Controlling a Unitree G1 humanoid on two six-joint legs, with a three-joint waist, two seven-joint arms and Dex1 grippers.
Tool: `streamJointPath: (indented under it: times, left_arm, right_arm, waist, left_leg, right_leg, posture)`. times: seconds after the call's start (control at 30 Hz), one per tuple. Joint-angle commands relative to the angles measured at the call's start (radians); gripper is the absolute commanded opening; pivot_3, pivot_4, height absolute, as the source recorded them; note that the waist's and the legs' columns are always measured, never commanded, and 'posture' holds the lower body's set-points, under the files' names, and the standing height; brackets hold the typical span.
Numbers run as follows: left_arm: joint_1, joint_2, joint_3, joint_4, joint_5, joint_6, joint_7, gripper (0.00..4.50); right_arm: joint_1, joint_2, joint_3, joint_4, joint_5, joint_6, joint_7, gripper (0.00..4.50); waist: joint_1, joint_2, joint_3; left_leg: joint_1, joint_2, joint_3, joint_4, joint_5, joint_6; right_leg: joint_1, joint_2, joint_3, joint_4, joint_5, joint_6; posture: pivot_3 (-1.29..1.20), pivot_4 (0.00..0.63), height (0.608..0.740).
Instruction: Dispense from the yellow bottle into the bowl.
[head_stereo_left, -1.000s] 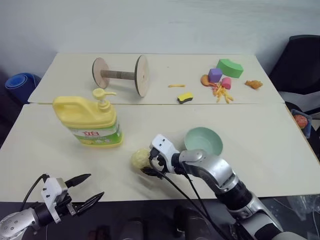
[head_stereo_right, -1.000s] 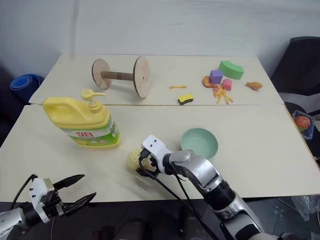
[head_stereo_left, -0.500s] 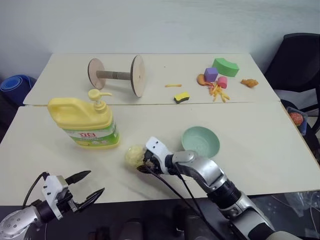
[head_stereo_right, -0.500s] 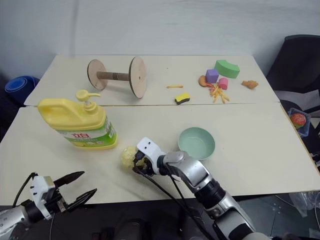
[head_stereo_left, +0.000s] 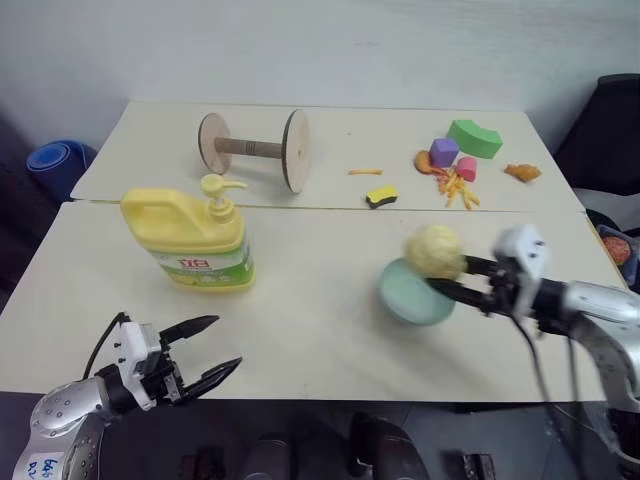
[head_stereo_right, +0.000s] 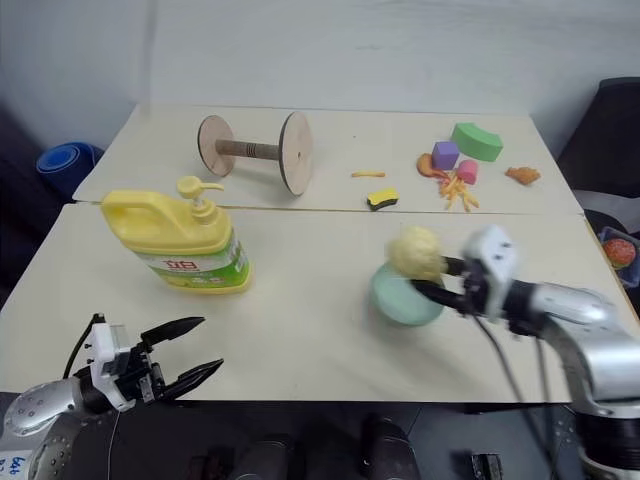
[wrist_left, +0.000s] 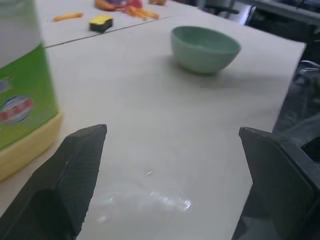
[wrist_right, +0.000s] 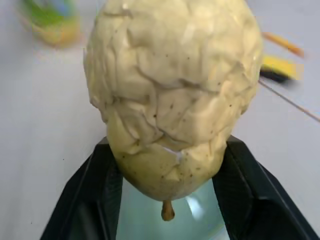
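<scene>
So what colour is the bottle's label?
Green and white with red lettering, on the yellow bottle; clearest in the left eye view.

bowl (head_stereo_left: 410, 300): far rim hidden behind pale-yellow lumpy ball (head_stereo_left: 435, 251) | yellow bottle (wrist_left: 22, 90): cut off by the frame edge in left wrist view, label blurred | right gripper (head_stereo_right: 435, 279): smeared | toys (head_stereo_left: 455, 165): too small to identify

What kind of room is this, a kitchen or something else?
Probably a lab or office set up for testing, not a kitchen: plain tables pushed together, scattered toy food and foam blocks, a wooden spool, and an office chair beside them.
</scene>
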Motion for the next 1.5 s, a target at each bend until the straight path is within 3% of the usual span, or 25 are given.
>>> streamJointPath:
  times: [0.03, 0.13, 0.23, 0.33, 0.47, 0.57, 0.7, 0.83, 1.0, 1.13, 1.27, 1.5]
  left_arm:
    - [-0.036, 0.010, -0.054, -0.061, -0.038, 0.049, -0.028, 4.50]
    - [-0.074, 0.002, -0.079, -0.050, -0.030, 0.060, -0.026, 4.50]
    - [-0.098, 0.010, -0.082, -0.040, -0.024, 0.060, -0.030, 4.50]
    - [-0.110, 0.014, -0.075, -0.040, -0.018, 0.057, -0.024, 4.50]
    - [-0.106, 0.020, -0.057, -0.025, 0.019, 0.004, -0.023, 4.50]
    - [-0.099, 0.027, -0.031, -0.012, 0.009, 0.005, -0.022, 4.50]
    - [-0.089, 0.046, 0.003, 0.021, -0.001, 0.013, -0.039, 4.50]
    - [-0.109, 0.047, -0.004, 0.057, 0.022, -0.007, -0.045, 4.50]
    - [-0.133, 0.034, -0.017, 0.065, 0.039, -0.026, -0.036, 4.50]
    - [-0.125, 0.030, -0.006, 0.064, 0.048, -0.041, -0.021, 4.50]
    - [-0.105, 0.031, 0.010, 0.056, 0.054, -0.050, -0.007, 4.50]
    - [-0.052, 0.027, 0.051, 0.017, 0.047, -0.059, 0.039, 4.50]
  right_arm:
    - [0.003, -0.022, -0.018, 0.259, -0.127, -0.276, -0.040, 2.11]
    - [-0.099, 0.024, 0.064, 0.511, -0.229, -0.415, -0.124, 2.11]
    - [-0.204, 0.073, 0.122, 0.660, -0.257, -0.472, -0.123, 2.11]
    - [-0.262, 0.089, 0.140, 0.753, -0.260, -0.534, -0.111, 3.13]
    - [-0.188, 0.041, 0.127, 0.669, -0.217, -0.561, -0.026, 4.48]
    - [-0.102, -0.012, 0.093, 0.516, -0.180, -0.587, 0.035, 4.49]
    - [0.025, -0.036, 0.057, 0.167, -0.021, -0.462, 0.130, 4.49]
    - [0.060, 0.032, 0.195, -0.176, 0.085, -0.200, 0.050, 4.49]
    - [0.000, 0.134, 0.382, -0.206, -0.057, -0.048, -0.114, 4.49]
    - [-0.072, 0.206, 0.447, -0.129, -0.162, 0.007, -0.243, 4.49]
    - [-0.091, 0.237, 0.489, -0.126, -0.177, 0.034, -0.238, 3.62]
    - [-0.160, 0.269, 0.536, -0.076, -0.225, -0.020, -0.225, 1.18]
  waist:
    - [-0.008, 0.001, 0.001]
    - [-0.029, 0.002, 0.001]
    - [-0.045, 0.011, 0.006]
    - [-0.048, 0.013, 0.008]
    - [-0.025, 0.013, 0.008]
    - [-0.017, 0.015, 0.008]
    - [-0.022, 0.016, 0.009]
    - [-0.025, 0.014, 0.009]
    - [-0.013, 0.013, 0.008]
    - [-0.009, 0.010, 0.007]
    - [-0.005, 0.010, 0.007]
    - [-0.013, 0.010, 0.007]
  left_leg:
    - [0.001, 0.001, 0.002, 0.000, 0.000, 0.000]
    - [0.005, 0.002, 0.004, 0.000, 0.000, 0.000]
    - [0.006, 0.004, 0.006, -0.001, 0.001, -0.002]
    - [0.007, 0.004, 0.008, -0.001, 0.003, -0.003]
    - [0.006, 0.004, 0.006, -0.001, 0.002, -0.003]
    - [0.006, 0.003, 0.004, 0.001, 0.002, -0.002]
    - [0.004, 0.002, 0.004, 0.001, 0.001, 0.000]
    - [0.006, 0.004, 0.004, 0.001, 0.000, -0.002]
    - [0.006, 0.003, 0.003, 0.001, 0.000, -0.003]
    - [0.003, 0.000, 0.003, 0.001, 0.001, -0.002]
    - [0.003, 0.001, 0.003, 0.001, 0.001, -0.002]
    - [0.003, 0.001, 0.003, 0.001, 0.001, -0.001]
  right_leg:
    - [0.003, 0.001, 0.000, 0.000, 0.000, 0.000]
    - [0.004, 0.002, 0.003, 0.002, 0.000, 0.000]
    - [0.003, 0.004, 0.007, 0.004, 0.000, -0.001]
    - [0.003, 0.004, 0.009, 0.005, 0.000, -0.001]
    - [0.003, 0.004, 0.008, 0.005, 0.000, 0.000]
    - [0.003, 0.002, 0.006, 0.001, 0.002, 0.003]
    - [0.006, 0.001, 0.007, -0.004, 0.003, 0.004]
    - [0.006, 0.002, 0.007, -0.001, 0.002, 0.003]
    - [0.001, 0.001, 0.006, 0.001, 0.001, 0.001]
    - [-0.001, -0.001, 0.007, 0.000, 0.002, 0.002]
    - [-0.002, 0.000, 0.006, 0.000, 0.002, 0.002]
    - [-0.002, 0.000, 0.006, 0.001, 0.002, 0.002]
  posture:
    - [0.00, 0.150, 0.740]
    - [0.00, 0.150, 0.740]
    - [0.00, 0.150, 0.740]
    - [0.00, 0.150, 0.740]
    - [0.00, 0.150, 0.740]
    - [0.00, 0.150, 0.740]
    - [0.00, 0.150, 0.740]
    - [0.00, 0.150, 0.740]
    - [0.00, 0.150, 0.740]
    - [0.00, 0.150, 0.740]
    - [0.00, 0.150, 0.740]
    - [0.00, 0.150, 0.740]
